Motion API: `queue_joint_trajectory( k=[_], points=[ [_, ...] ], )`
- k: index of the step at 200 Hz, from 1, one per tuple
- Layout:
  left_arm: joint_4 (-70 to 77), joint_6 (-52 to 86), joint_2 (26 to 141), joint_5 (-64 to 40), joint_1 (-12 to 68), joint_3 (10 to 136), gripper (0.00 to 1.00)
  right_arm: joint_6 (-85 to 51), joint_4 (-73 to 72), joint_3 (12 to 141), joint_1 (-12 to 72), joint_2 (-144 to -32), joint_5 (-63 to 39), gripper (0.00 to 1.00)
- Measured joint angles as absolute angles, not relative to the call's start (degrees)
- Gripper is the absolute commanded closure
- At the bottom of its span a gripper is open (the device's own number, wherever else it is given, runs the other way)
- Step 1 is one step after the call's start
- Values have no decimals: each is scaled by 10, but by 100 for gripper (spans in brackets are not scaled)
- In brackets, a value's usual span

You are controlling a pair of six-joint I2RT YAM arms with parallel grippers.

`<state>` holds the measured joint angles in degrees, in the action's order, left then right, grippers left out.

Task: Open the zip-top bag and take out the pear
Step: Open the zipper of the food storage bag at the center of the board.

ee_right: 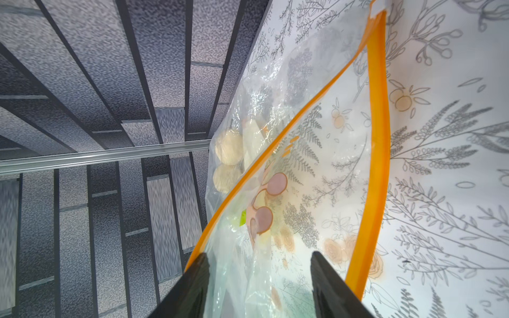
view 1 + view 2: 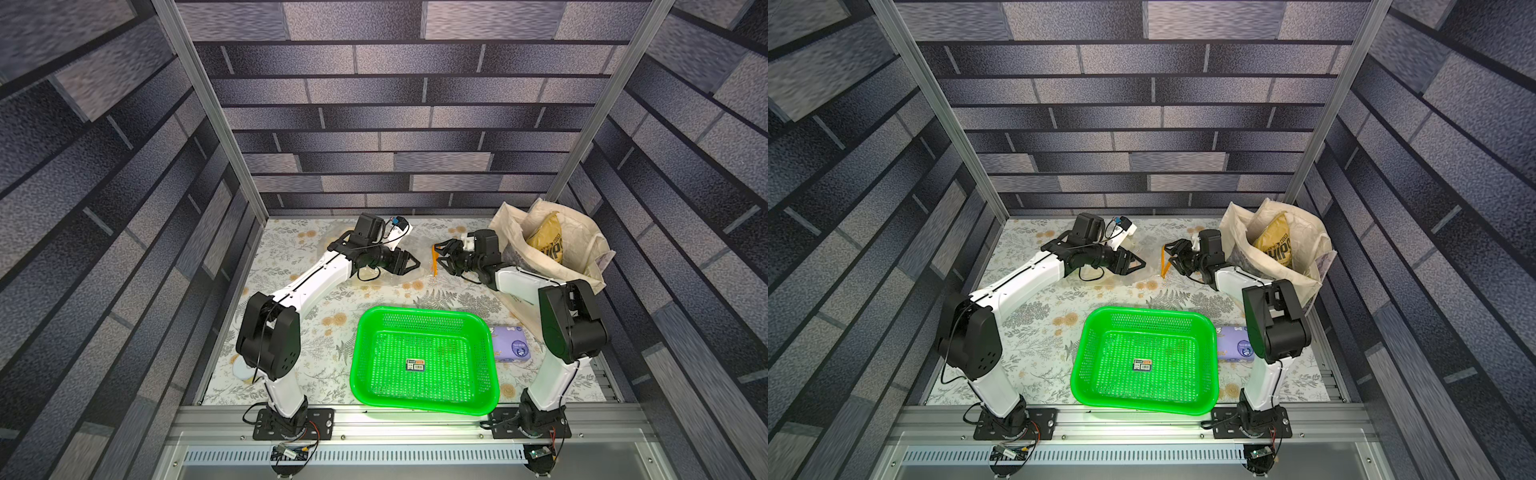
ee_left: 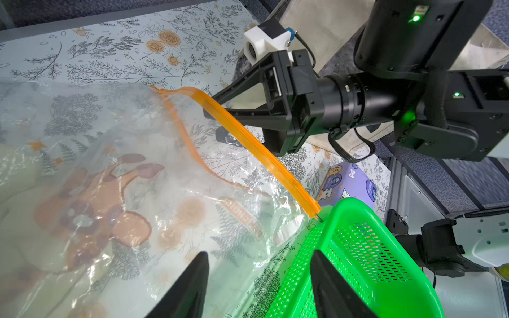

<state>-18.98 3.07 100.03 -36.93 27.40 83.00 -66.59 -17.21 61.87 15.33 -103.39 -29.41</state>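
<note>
The zip-top bag (image 3: 170,192) lies flat at the back middle of the table, clear and crinkly. Its mouth is open: one orange zip strip (image 3: 264,154) is raised and the other strip (image 3: 190,146) sags below it. In a top view the strip (image 2: 435,259) stands between the two grippers. My right gripper (image 1: 260,257) is open at the bag's mouth, its fingers between the two strips with loose plastic between them. My left gripper (image 3: 260,275) hangs open over the bag with nothing in it. Pale rounded shapes (image 1: 228,148) show through the plastic, and I cannot tell which is the pear.
A green perforated basket (image 2: 419,311) stands at the front middle, close to my left gripper's finger (image 3: 330,286). A purple packet (image 2: 511,343) lies to its right. A cream tote bag (image 2: 582,232) holding a yellow chip bag (image 2: 546,241) stands at the back right, behind my right arm.
</note>
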Motion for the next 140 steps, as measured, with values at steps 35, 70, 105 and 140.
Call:
queue_joint_trajectory(
  k=[35,70,105,140],
  points=[
    [-190,31,1006,-368,274,831,39,-671,-164,619,153,-1029,-289,42],
    [-190,31,1006,-368,274,831,40,-677,-160,619,153,-1016,-285,43],
    [-190,31,1006,-367,274,831,40,-681,-160,619,153,-997,-283,46],
    [-190,31,1006,-367,274,831,40,-684,-162,606,153,-999,-283,48]
  ],
)
